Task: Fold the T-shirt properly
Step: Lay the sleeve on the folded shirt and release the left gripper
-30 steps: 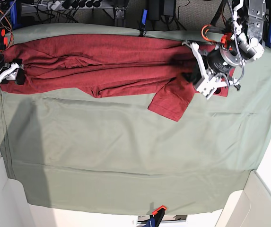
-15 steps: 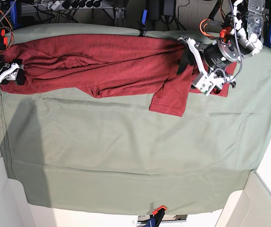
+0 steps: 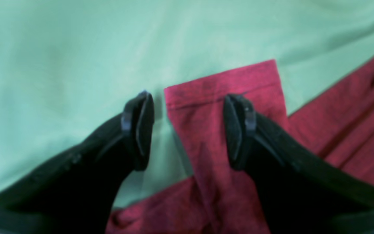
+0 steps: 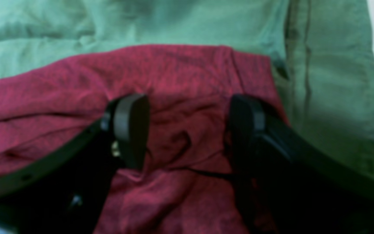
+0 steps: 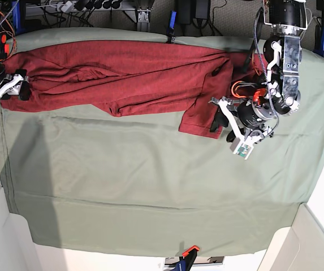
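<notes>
Green table cloth — rumpled dark red T-shirt, left tool spread, right tool spread.

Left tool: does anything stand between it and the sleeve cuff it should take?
Nothing visible does. The left tool is open right over the sleeve cuff, which lies flat on the green cloth; one finger is already over the sleeve.

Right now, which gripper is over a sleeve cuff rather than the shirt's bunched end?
The left gripper: its open jaws straddle the cuff edge on the cloth. The right gripper sits open over the T-shirt's wrinkled end.
</notes>
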{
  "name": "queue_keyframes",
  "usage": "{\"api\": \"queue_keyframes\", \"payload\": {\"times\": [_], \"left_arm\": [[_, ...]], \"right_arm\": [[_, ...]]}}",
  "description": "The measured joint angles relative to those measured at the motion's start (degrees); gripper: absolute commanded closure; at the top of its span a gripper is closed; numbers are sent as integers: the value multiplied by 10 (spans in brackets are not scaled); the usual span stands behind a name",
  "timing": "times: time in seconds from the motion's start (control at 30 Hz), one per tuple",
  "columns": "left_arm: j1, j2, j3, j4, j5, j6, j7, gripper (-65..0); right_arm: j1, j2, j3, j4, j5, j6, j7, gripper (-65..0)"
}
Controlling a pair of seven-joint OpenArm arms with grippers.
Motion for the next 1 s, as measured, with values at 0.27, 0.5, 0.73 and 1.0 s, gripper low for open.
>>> {"api": "queue_keyframes", "payload": {"times": [0.27, 0.5, 0.73, 1.0], "left_arm": [[0, 11, 5, -50, 3, 0, 6, -370], [-2, 31, 26, -49, 3, -22, 17, -240], [-4, 33, 36, -39, 19, -26, 20, 0], [23, 10, -22, 95, -18, -46, 39, 0]], "right_arm": [[0, 0, 0, 0, 1, 0, 0, -390], [0, 0, 0, 0, 2, 0, 0, -390], [0, 0, 0, 0, 2, 0, 0, -390], [0, 0, 0, 0, 0, 2, 2, -390]]}}
